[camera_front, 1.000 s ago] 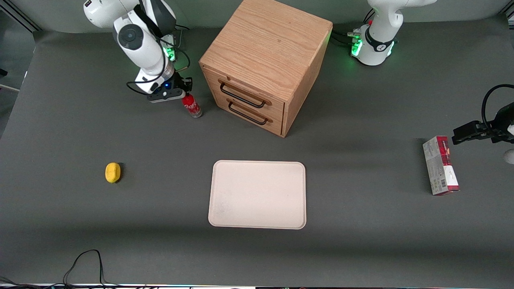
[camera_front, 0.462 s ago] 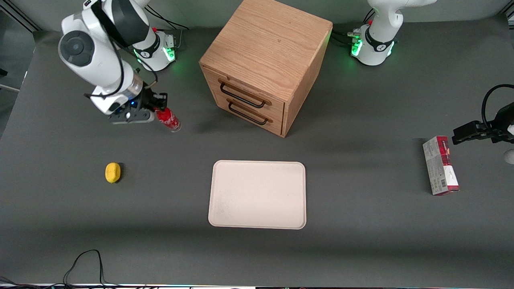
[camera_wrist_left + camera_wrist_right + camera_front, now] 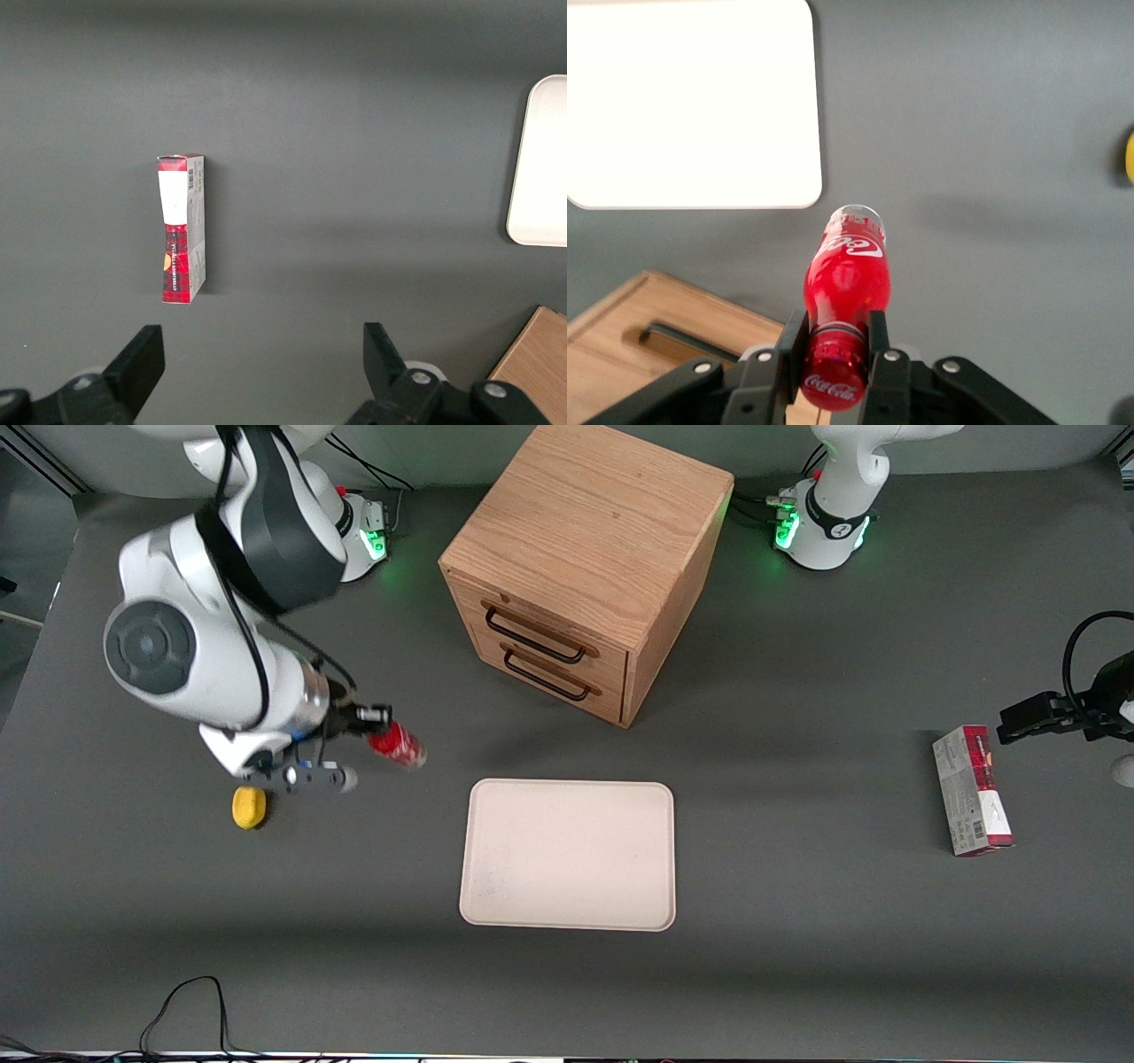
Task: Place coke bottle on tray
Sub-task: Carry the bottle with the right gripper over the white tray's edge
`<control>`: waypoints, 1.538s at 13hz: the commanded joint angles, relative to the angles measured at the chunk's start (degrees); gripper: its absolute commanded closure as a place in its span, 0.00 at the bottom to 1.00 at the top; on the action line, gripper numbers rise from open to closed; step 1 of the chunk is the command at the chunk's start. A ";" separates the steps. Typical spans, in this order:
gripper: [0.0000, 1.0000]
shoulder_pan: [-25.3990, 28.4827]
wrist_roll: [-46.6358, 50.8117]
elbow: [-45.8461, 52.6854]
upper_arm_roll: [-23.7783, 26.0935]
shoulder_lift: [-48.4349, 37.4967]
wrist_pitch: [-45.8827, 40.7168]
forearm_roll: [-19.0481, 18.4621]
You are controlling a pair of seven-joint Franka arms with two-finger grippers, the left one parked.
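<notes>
Fingers (image 3: pixel 879 341) of your gripper (image 3: pixel 835 350) clamp the coke bottle (image 3: pixel 846 279), now carried from the drawer box (image 3: pixel 576 567) toward the tray (image 3: pixel 569 855).

Dark grey mat (image 3: pixel 797 957) covers the table. Wooden drawer box (image 3: pixel 585 558) stands on it (two drawers, black handles). Black cable (image 3: pixel 190 1005) lies at the near edge. Lighting even.

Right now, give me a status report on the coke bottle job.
Gripper shut on coke bottle near its cap, carried above the table. Tray bare, bottle not yet over it. Nothing between bottle and tray.
</notes>
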 commanded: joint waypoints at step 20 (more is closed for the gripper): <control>0.91 -3.67 10.16 24.33 5.26 28.73 19.97 2.89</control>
